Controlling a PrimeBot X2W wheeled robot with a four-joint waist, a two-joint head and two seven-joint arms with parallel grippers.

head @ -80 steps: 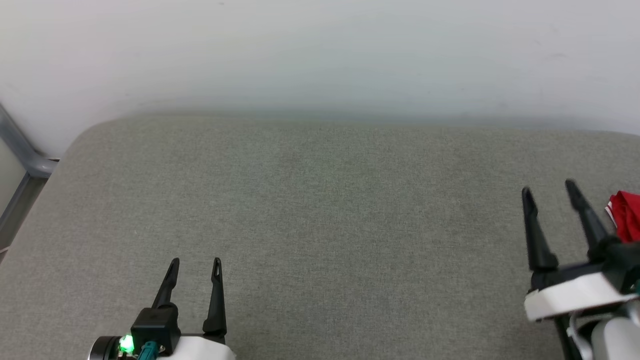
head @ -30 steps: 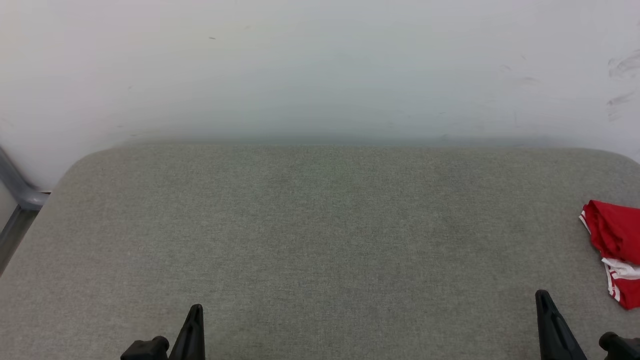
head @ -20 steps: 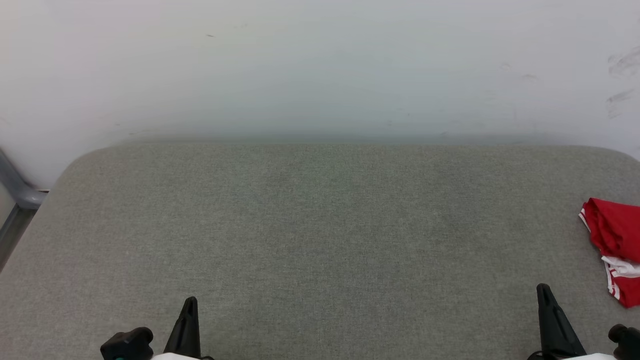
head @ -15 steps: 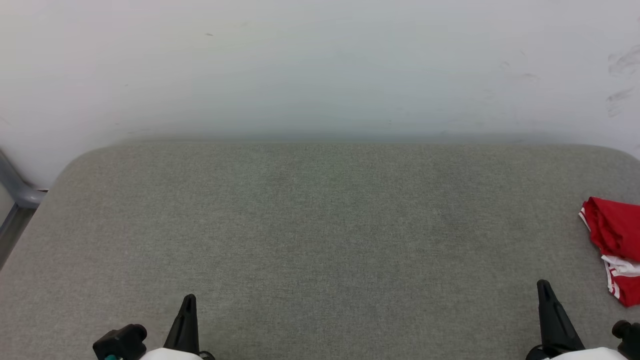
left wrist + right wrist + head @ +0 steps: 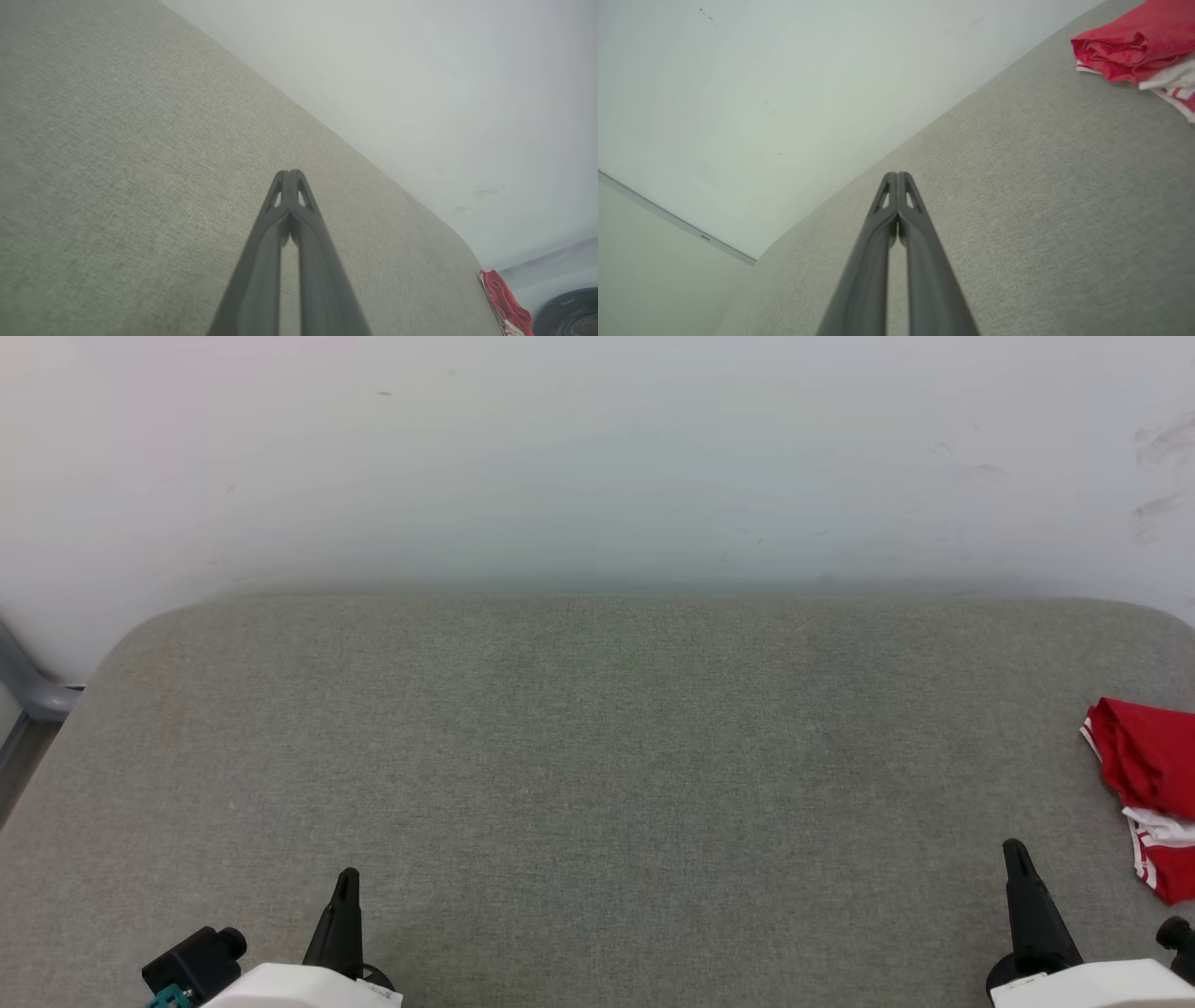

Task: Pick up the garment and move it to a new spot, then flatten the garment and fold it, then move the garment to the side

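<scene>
Garment [image 5: 1141, 761] on cushion [image 5: 597, 756], far right (left gripper [image 5: 290, 174], right gripper [image 5: 897, 176] pressed together), wall [image 5: 597, 457] behind.

The garment [image 5: 1144, 775] sits way over at the right edge of the cushion [image 5: 597, 756]
The wall [image 5: 597, 457] is behind the far edge. The left gripper [image 5: 347, 879] hangs at the near edge toward the left corner, the right gripper [image 5: 1014, 851] at the near edge, near the garment and in front of it.

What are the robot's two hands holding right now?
Nothing. The left gripper and right gripper are both shut and empty; the garment lies on the grey cushion, apart from both.
</scene>
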